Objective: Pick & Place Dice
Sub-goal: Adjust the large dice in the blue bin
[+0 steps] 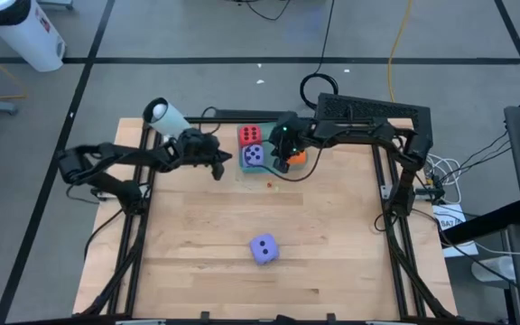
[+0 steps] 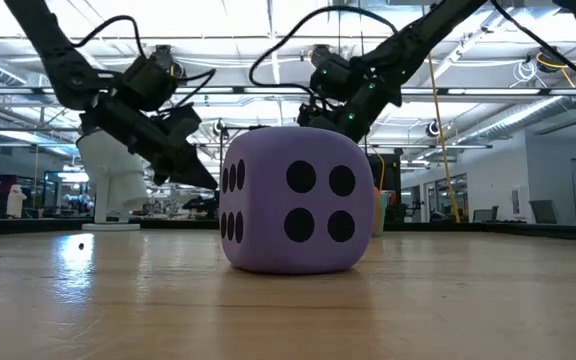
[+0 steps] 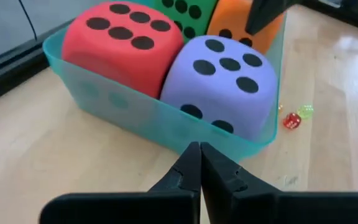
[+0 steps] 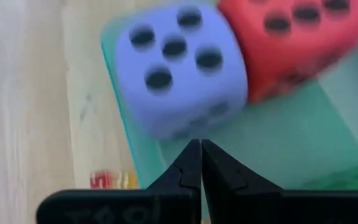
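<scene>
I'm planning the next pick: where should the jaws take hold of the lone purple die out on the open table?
Grip the purple die across two opposite vertical faces, coming straight down from above. It sits flat on the table with nothing beside it, so every side is free, and its soft cube shape suits a squeeze on parallel faces.

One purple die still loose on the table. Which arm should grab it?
Probably the left. Both grippers sit by the teal tray, fingers shut, equally far from the loose purple die. The left gripper is outside the tray; the right gripper hangs over the dice in it.
</scene>
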Action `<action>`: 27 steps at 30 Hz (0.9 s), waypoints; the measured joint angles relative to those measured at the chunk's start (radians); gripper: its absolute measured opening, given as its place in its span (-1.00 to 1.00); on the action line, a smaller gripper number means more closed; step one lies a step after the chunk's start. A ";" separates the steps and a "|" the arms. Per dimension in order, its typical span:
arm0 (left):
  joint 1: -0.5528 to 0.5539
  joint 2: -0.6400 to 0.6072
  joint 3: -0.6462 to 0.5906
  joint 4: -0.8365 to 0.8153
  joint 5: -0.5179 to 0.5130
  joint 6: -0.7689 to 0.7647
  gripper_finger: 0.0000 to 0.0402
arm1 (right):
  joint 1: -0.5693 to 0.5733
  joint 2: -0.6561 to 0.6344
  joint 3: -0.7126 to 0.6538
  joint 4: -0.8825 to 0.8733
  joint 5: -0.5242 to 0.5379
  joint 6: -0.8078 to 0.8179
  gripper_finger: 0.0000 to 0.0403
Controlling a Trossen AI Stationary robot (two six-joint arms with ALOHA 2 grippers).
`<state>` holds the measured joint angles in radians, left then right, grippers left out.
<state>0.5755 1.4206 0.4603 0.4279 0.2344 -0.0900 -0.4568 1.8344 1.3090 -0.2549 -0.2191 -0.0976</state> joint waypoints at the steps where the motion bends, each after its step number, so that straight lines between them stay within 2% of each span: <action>1: 0.000 0.013 0.011 0.002 0.000 0.004 -0.99 | 0.000 0.014 0.001 0.026 -0.006 -0.006 -1.00; 7: -0.001 0.056 0.041 0.000 0.000 0.041 -0.95 | 0.000 0.086 0.000 0.118 -0.018 0.007 -1.00; 12: 0.005 0.067 0.046 0.008 -0.004 0.055 -0.98 | 0.000 0.104 0.003 0.145 -0.025 0.007 -1.00; 17: 0.022 0.067 0.046 0.009 -0.012 0.065 -0.97 | 0.006 0.113 0.003 0.232 -0.074 0.023 -1.00; 21: 0.026 0.067 0.046 -0.002 0.000 0.065 -0.97 | 0.008 0.116 0.002 0.233 -0.101 0.033 -1.00; 27: 0.026 0.067 0.045 -0.005 0.000 0.066 -0.98 | 0.009 0.109 0.002 0.224 -0.058 0.059 -1.00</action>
<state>0.6010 1.4876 0.5056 0.4225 0.2344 -0.0238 -0.4480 1.9433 1.3113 -0.0312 -0.2773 -0.0384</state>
